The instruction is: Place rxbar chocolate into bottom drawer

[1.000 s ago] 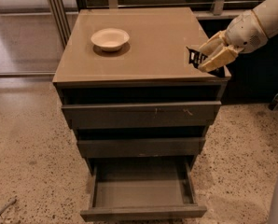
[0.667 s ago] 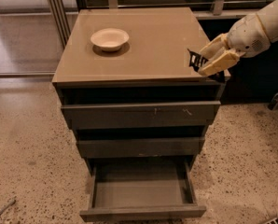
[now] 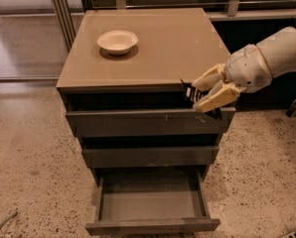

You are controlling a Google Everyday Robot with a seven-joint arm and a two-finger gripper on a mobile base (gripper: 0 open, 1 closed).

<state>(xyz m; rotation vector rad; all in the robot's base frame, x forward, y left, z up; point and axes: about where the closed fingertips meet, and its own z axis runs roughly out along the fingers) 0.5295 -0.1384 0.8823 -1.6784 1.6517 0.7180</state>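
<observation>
My gripper (image 3: 201, 93) comes in from the right on a white arm and is shut on the rxbar chocolate (image 3: 191, 91), a small black bar with white lettering held between the cream fingers (image 3: 215, 98). It hangs in front of the cabinet's front right corner, a little higher than the cabinet top. The bottom drawer (image 3: 153, 225) is pulled open below, a wide grey-brown box with nothing visible inside. The bar is above and slightly right of the drawer's opening.
A white bowl (image 3: 117, 40) sits on the cabinet top (image 3: 163, 38) at the back left. The two upper drawers (image 3: 148, 123) stand slightly ajar. Speckled floor surrounds the cabinet. Metal rails and a dark panel stand behind.
My gripper has moved left and down with the bar, from beside the cabinet top's right edge to in front of the cabinet's front right corner.
</observation>
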